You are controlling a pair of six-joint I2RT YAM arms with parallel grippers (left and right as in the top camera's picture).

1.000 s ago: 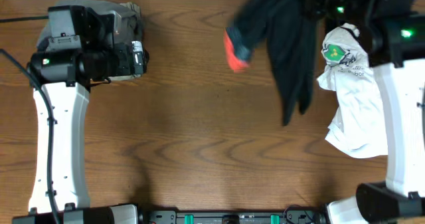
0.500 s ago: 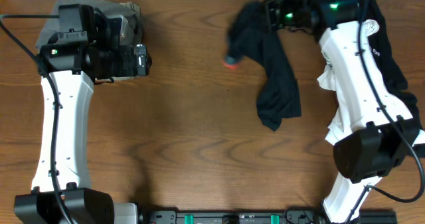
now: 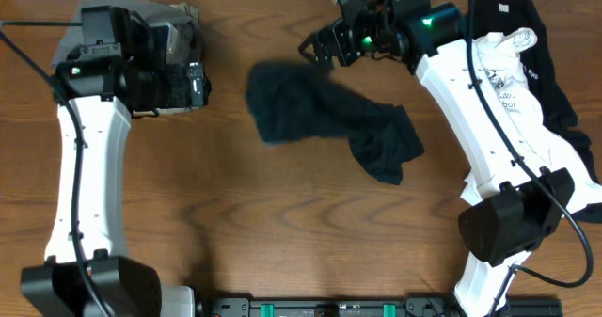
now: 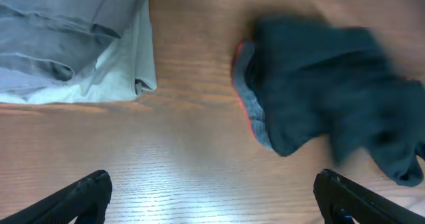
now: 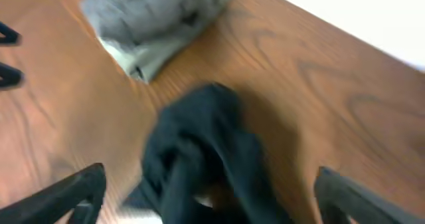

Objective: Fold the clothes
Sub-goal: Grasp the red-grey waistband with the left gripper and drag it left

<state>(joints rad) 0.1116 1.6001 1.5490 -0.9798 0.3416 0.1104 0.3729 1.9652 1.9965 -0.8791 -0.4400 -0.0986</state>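
Note:
The black trousers [image 3: 320,119] lie in a crumpled heap mid-table, blurred. In the left wrist view the trousers [image 4: 319,84] show their grey waistband with its red-orange lining [image 4: 249,114]. My right gripper [image 3: 324,25] hovers open above the heap's far edge. In its own view the right gripper [image 5: 212,197] stands wide, with the trousers [image 5: 199,157] below and apart from both fingers. At the left my left gripper [image 3: 199,84] stays open. The left gripper [image 4: 212,197] has only bare wood between its fingers.
A folded grey garment [image 3: 174,30] lies at the far left under the left wrist, also seen as the grey garment [image 4: 66,38] and the same fold [image 5: 156,18]. At the far right are a white shirt [image 3: 503,77] and another black garment [image 3: 550,68].
My right gripper has opened and let the trousers go. They dropped and spread leftward onto the table. The right arm swung left. The left arm has moved slightly over the last half second.

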